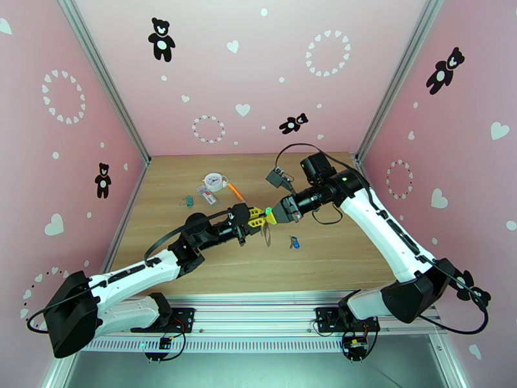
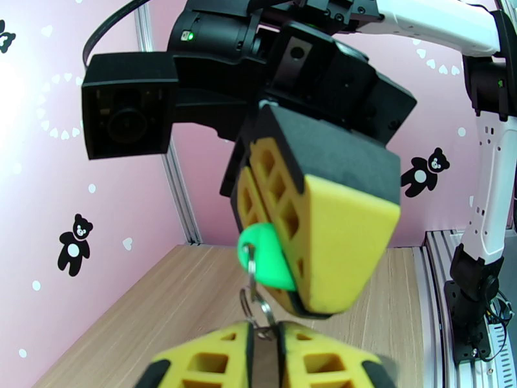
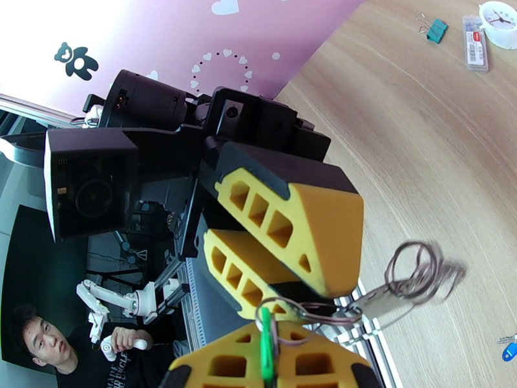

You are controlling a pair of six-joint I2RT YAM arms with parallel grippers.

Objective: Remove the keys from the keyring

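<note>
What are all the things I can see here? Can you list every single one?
green-tagged key: one, green tag, pinched in the right fingers above the table
blue-tagged key: one, blue tag, lying alone on the table
keyring: one, dark wire rings, held by the left fingers, hooked through the green tag
clock: one, white, far side of the table
orange pen: one, orange, beside the clock
small plastic case: one, clear with a red-and-white label, near the clock
binder clip: one, teal, beside the small plastic case
table: one, light wood
left fingers: two, yellow and black, shut on the keyring
right fingers: two, yellow and black, shut on the green-tagged key
</note>
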